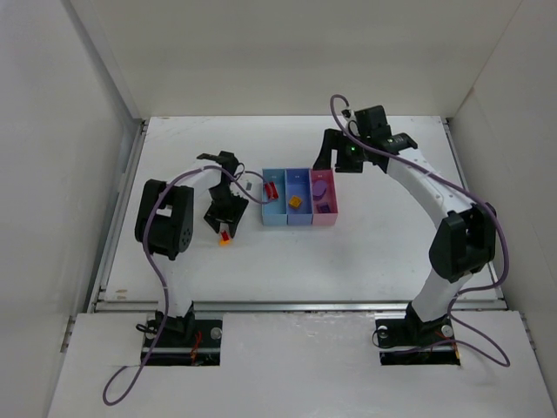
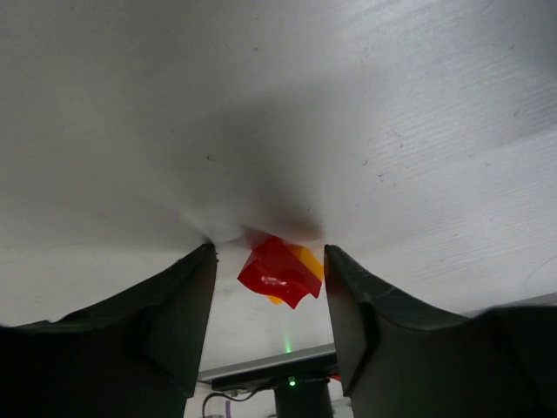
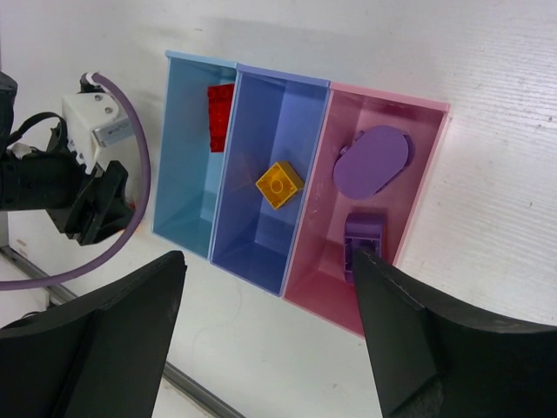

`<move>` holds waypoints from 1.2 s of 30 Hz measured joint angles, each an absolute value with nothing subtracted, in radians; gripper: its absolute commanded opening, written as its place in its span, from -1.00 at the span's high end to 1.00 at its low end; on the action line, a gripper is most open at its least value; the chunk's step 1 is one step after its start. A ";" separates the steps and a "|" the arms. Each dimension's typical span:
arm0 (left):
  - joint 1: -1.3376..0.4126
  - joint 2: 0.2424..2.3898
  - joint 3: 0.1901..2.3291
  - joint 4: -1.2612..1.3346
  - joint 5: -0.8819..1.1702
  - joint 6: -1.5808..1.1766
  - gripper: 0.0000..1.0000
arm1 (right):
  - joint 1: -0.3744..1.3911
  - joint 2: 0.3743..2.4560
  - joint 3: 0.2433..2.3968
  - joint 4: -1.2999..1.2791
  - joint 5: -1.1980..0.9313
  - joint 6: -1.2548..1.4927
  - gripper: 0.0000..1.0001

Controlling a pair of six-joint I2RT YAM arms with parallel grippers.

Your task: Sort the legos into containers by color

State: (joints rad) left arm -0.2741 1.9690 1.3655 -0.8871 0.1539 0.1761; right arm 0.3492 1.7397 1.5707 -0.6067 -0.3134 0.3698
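Observation:
Three joined bins stand mid-table: light blue [image 1: 274, 200], periwinkle [image 1: 298, 209], pink [image 1: 323, 211]. In the right wrist view the light blue bin [image 3: 187, 174] holds a red lego [image 3: 220, 116], the periwinkle bin [image 3: 261, 235] a yellow-orange lego [image 3: 279, 185], and the pink bin [image 3: 418, 165] a purple oval piece [image 3: 372, 161] and a purple lego [image 3: 363, 237]. My left gripper [image 1: 224, 228] [image 2: 269, 252] is open, low over the table, with a red lego [image 2: 278, 272] and an orange one [image 2: 309, 261] between its fingers, touching neither. My right gripper [image 1: 333, 158] [image 3: 268, 261] is open and empty above the bins.
The red and orange pieces [image 1: 225, 238] lie left of the bins. The left arm's wrist and purple cable [image 3: 87, 187] show beside the light blue bin. White walls enclose the table; a metal rail [image 1: 296, 305] runs along its near edge.

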 measured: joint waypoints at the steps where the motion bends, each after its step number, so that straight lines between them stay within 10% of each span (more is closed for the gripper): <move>1: -0.273 1.975 1.376 -0.897 0.152 0.179 -0.04 | 0.349 1.740 1.573 -0.608 -0.313 0.370 -0.67; 9: -0.273 2.025 1.516 -0.964 0.146 0.328 -0.57 | 0.349 1.744 1.601 -0.619 -0.310 0.369 -0.67; 36: -0.178 1.662 1.170 -0.861 0.468 1.904 -0.42 | 0.348 1.766 1.553 -0.621 -0.286 0.342 -0.69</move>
